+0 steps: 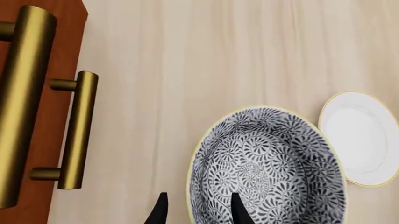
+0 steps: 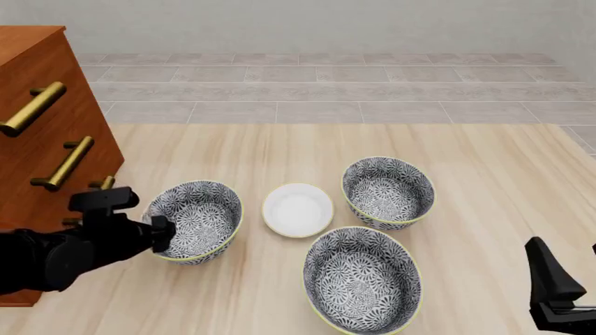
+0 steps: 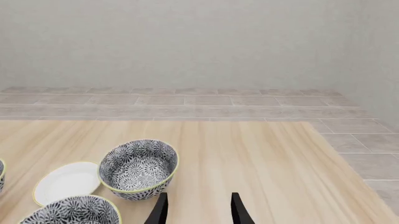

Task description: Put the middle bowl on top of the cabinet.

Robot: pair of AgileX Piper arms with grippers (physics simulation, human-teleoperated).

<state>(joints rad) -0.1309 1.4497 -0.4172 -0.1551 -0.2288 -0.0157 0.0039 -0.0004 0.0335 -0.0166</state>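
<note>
Left pincer (image 1: 197, 212): fingers spread, straddling the near rim of a patterned bowl (image 2: 194, 220) — one fingertip inside the rim, the other outside over bare bench (image 2: 465, 153). Jaws released, not closed on the rim; contact cannot be judged from the wrist view. In the front view this pincer (image 2: 160, 234) sits at that bowl's left edge.

Cabinet (image 2: 42, 139): stands just to the left of the left pincer, brass handles (image 1: 78, 130) facing it; top surface bare where visible.

White dish (image 2: 297, 209): on the bench just beyond the grasped-at bowl, to the pincer's right, near that bowl.

Other two bowls: one (image 2: 389, 191) farther right past the dish, one (image 2: 362, 279) right and nearer the camera. All three upright on the bench. Which counts as the middle bowl cannot be settled from position alone.

Right pincer (image 3: 197, 210): fingers apart, nothing between them, hanging over bare bench well to the right of all bowls.
</note>
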